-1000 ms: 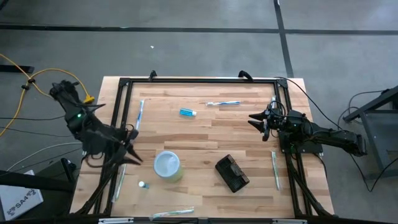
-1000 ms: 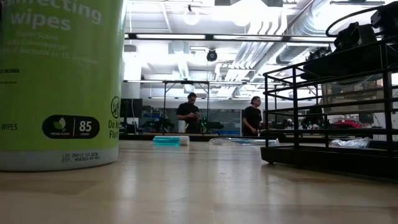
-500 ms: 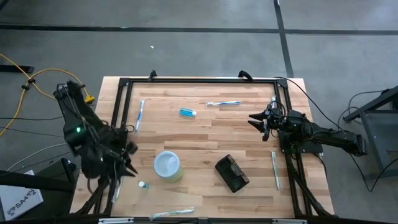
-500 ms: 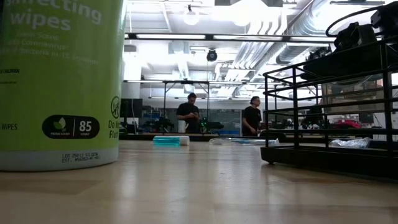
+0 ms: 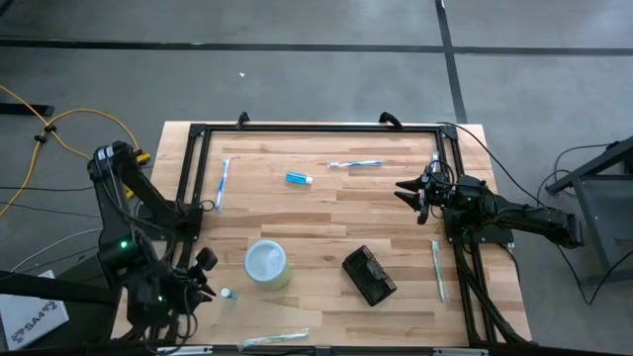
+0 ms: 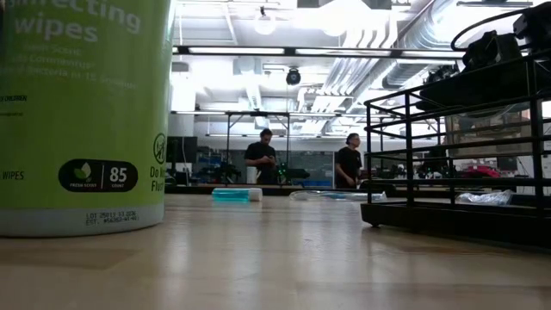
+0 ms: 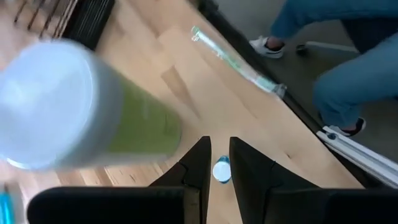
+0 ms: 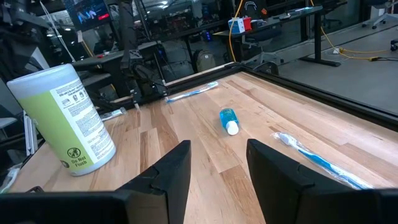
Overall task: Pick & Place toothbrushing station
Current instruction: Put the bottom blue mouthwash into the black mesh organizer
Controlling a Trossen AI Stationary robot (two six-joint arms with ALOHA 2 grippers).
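The toothbrushing station [image 5: 369, 276] lies untouched near the table's [image 5: 326, 213] front, both grippers apart-fingered: left gripper [image 5: 203, 280] front-left, right gripper [image 5: 406, 188] right.

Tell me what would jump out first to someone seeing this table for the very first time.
Probably the green wipes canister with its pale lid, standing near the table's front middle and filling the left of the low view. Just right of it lies the toothbrushing station, a black wire basket set at an angle. The left gripper hangs at the front left by a tiny bottle, while the right gripper waits open at the right edge.
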